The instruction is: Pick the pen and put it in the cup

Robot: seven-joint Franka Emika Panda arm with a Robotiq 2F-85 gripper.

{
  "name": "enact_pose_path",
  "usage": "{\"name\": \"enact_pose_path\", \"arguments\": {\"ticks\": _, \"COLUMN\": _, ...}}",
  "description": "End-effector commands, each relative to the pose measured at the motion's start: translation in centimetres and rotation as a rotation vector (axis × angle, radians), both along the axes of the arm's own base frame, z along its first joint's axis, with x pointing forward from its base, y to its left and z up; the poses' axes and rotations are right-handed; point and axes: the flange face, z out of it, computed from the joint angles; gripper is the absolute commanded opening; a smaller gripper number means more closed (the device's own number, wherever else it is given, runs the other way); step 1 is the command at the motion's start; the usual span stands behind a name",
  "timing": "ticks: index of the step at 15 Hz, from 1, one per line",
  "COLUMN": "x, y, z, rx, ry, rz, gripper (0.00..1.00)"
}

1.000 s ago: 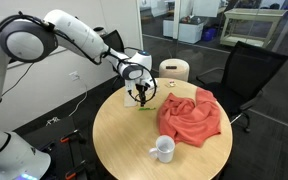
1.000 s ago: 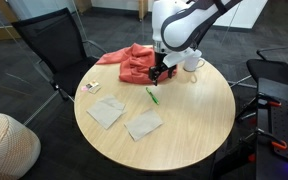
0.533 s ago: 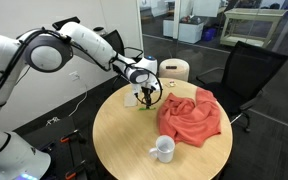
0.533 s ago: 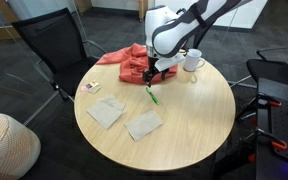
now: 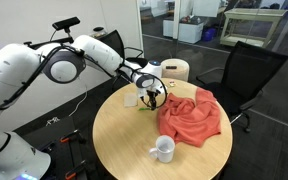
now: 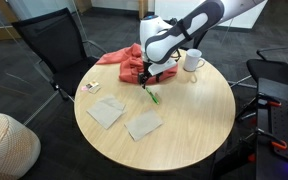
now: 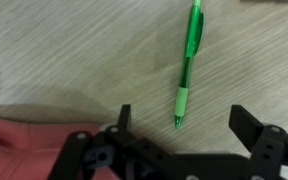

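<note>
The green pen [image 7: 188,62] lies flat on the round wooden table [image 6: 184,120]; it also shows in an exterior view [image 6: 152,96] and as a small green streak in an exterior view [image 5: 144,109]. My gripper [image 7: 184,122] is open, its two black fingers spread either side of the pen's tip, just above the table. In both exterior views the gripper [image 6: 147,85] [image 5: 151,96] hangs over the pen next to the red cloth. The white mug [image 5: 164,149] [image 6: 193,61] stands on the table, apart from the gripper.
A crumpled red cloth [image 5: 191,115] [image 6: 129,60] lies beside the gripper and shows at the wrist view's lower left [image 7: 24,140]. Paper pads [image 6: 144,124] [image 6: 107,112] lie on the table. Black chairs [image 5: 246,70] [image 6: 54,45] and a white cylinder [image 5: 174,70] stand around it.
The arm has swung and lowered the gripper toward the pen; it now sits right over the pen's end. Pen, mug and cloth have not moved.
</note>
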Motion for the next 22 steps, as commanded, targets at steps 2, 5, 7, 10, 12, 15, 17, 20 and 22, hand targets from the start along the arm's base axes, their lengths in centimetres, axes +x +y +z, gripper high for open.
{"name": "enact_pose_path", "arguments": {"ticks": 2, "x": 1.2, "y": 0.6, "z": -0.9, "rx": -0.02, "ry": 0.01, "rz": -0.022, "gripper": 1.0}}
{"name": "enact_pose_path", "arguments": {"ticks": 5, "x": 1.3, "y": 0.9, "z": -1.6, "rx": -0.03, "ry": 0.015, "rz": -0.022, "gripper": 1.0}}
{"name": "enact_pose_path", "arguments": {"ticks": 7, "x": 1.4, "y": 1.1, "z": -1.9, "rx": -0.038, "ry": 0.018, "rz": -0.031, "gripper": 1.0}}
{"name": "enact_pose_path", "arguments": {"ticks": 10, "x": 1.5, "y": 1.4, "z": -2.3, "rx": -0.046, "ry": 0.025, "rz": -0.041, "gripper": 1.0}}
{"name": "enact_pose_path", "arguments": {"ticks": 12, "x": 1.5, "y": 1.6, "z": -2.5, "rx": -0.048, "ry": 0.031, "rz": -0.046, "gripper": 1.0}}
{"name": "enact_pose_path", "arguments": {"ticks": 15, "x": 1.4, "y": 1.7, "z": -2.8, "rx": -0.051, "ry": 0.039, "rz": -0.059, "gripper": 0.74}}
{"name": "enact_pose_path", "arguments": {"ticks": 17, "x": 1.4, "y": 1.6, "z": -2.9, "rx": -0.052, "ry": 0.04, "rz": -0.065, "gripper": 0.58}}
{"name": "enact_pose_path", "arguments": {"ticks": 20, "x": 1.4, "y": 1.4, "z": -3.0, "rx": -0.05, "ry": 0.041, "rz": -0.079, "gripper": 0.36}}
{"name": "enact_pose_path", "arguments": {"ticks": 22, "x": 1.4, "y": 1.4, "z": -3.0, "rx": -0.048, "ry": 0.042, "rz": -0.083, "gripper": 0.2}}
